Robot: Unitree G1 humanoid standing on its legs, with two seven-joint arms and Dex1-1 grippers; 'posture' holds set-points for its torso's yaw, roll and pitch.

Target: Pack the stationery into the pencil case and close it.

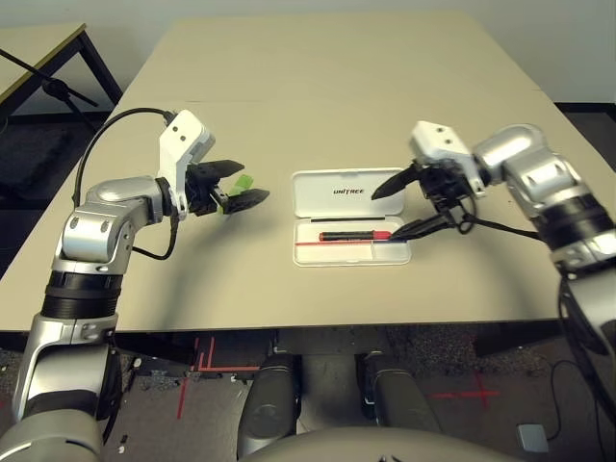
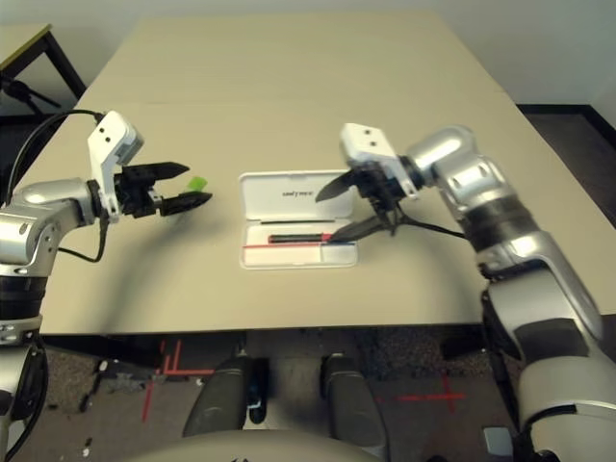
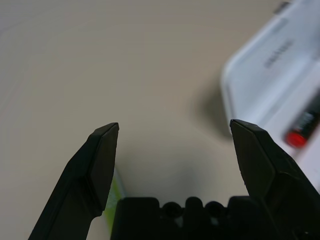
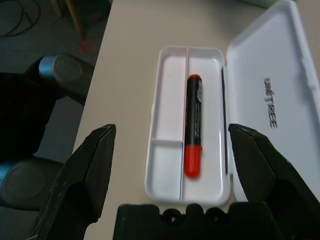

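beige tabletop (image 1: pixel 289 115), pale wall (image 1: pixel 318 12) beyond its far edge, dark floor (image 1: pixel 221 404) with red tape marks. white pencil case (image 4: pixel 165 185) open on the table, to the right of the left gripper (image 3: pixel 174 124) and under the fingers of the right gripper (image 4: pixel 172 126). lid (image 1: pixel 322 192) thrown back on the far side, dark "unitree" lettering on it; tray (image 1: pixel 308 258) on the side nearer the robot.

tray contents: one marker (image 4: pixel 193 120), black along most of its length, red at the end nearer the right gripper. it lies lengthwise in the long compartment next to the hinge, beside the divider. on the divider's other side, two compartments, a longer one and a shorter one, both bare; the shorter is at the right gripper's end. thin dark strip (image 4: pixel 224 115) along the hinge side.

right gripper: fingers spread wide, pinching nothing, one reaching over the lid, the other over the tray end near the marker's red end.

left gripper: fingers also spread, nothing pinched. green highlighter (image 1: pixel 243 182) outside the case, on the table close by those fingers and partly hidden by them; whether they touch it, cannot tell.
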